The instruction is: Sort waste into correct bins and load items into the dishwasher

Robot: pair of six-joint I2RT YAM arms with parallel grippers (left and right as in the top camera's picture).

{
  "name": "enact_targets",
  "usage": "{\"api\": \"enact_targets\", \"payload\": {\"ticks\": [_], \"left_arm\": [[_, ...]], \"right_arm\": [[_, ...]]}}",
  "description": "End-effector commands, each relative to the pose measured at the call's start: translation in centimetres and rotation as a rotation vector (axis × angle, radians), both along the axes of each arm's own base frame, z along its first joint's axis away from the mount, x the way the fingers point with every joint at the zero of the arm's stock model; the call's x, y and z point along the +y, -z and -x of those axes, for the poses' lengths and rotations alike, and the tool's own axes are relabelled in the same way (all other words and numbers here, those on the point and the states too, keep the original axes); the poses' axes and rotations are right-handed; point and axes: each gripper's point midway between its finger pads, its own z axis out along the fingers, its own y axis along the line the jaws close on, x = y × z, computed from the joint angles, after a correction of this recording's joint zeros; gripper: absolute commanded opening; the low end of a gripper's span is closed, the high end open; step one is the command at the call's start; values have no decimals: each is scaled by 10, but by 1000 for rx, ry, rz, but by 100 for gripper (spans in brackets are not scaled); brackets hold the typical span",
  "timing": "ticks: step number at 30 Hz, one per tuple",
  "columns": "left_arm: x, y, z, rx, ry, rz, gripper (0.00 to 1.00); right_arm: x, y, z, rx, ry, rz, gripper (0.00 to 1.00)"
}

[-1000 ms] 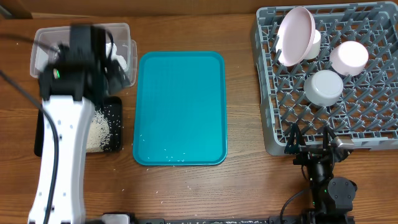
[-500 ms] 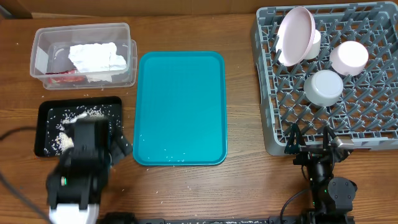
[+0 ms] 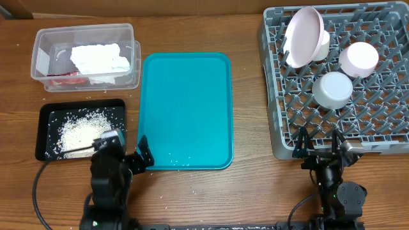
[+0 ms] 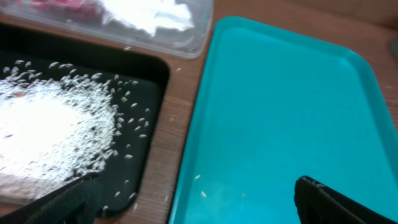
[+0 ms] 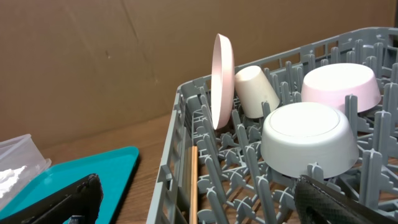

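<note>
From overhead, your left claw [image 3: 126,153] hangs wide open above the tabletop [image 3: 255,191], at the near corner where the black tray [image 3: 45,137] and the teal tray [image 3: 185,108] meet. It holds nothing. The rice [image 3: 80,132] lies heaped in the black tray, with stray grains on the wood around it. Behind it, the clear tub [image 3: 39,48] holds the napkin [image 3: 99,59] and the red sauce packet [image 3: 64,78]. Your right claw [image 3: 319,144] is spread wide and empty at the near edge of the dish rack [image 3: 383,121]. The rack carries an upright plate [image 3: 303,35] with the cup [image 3: 323,45] beside it, an upturned pinkish dish [image 3: 358,59] and the grey bowl [image 3: 332,89], also upturned.

In your left wrist view, the dark fingers [image 4: 68,199] stand far apart, one over the black tray, the other over the teal tray.

In your right wrist view, the fingers [image 5: 56,199] are just as wide, and the rack's rim lies between them, with the bowl [image 5: 309,140] nearest.
</note>
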Motion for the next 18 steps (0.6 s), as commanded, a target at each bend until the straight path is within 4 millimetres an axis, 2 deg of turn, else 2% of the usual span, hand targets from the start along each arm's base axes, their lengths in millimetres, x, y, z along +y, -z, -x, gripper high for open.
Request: {"api": "enact_targets", "payload": {"ticks": [1,9,14,18], "left_arm": [[-10,-2,1,-81,85,-42,100],[-11,9,-1,-225,96,-54,100],[-10,-10,-5,-358,88,-73,100],[-10,-34,-2,-457,98,-121,100]], "right_arm": [[0,1,0,-5,3,4,100],[0,1,0,-5,3,4,100],[0,1,0,-5,3,4,100],[0,1,0,-5,3,4,100]]}}
